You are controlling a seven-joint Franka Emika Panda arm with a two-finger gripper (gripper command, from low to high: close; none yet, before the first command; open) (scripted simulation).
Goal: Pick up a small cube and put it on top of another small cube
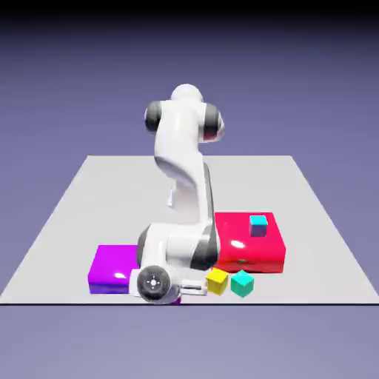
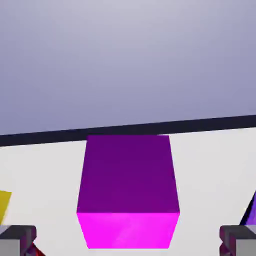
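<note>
A white robot arm (image 1: 181, 178) reaches forward over a pale grey bench (image 1: 111, 192), its end effector (image 2: 128, 240) low near the bench's front edge. In the hand view, the two fingertips stand wide apart, holding nothing; a magenta cube (image 2: 128, 185) sits between and beyond them, touching neither. In the exterior view, that cube is nearly hidden behind the hand (only a sliver of purple shows beneath it). Just to the exterior view's right of the hand are a yellow cube (image 1: 217, 281) and, beside it, a teal cube (image 1: 242, 283), both on the bench. Behind them lies a large, glossy red block (image 1: 248, 255) with a small blue cube (image 1: 257, 226) on top. A wide purple block (image 1: 112, 269) lies at the exterior view's left, partly covered by the arm.
</note>
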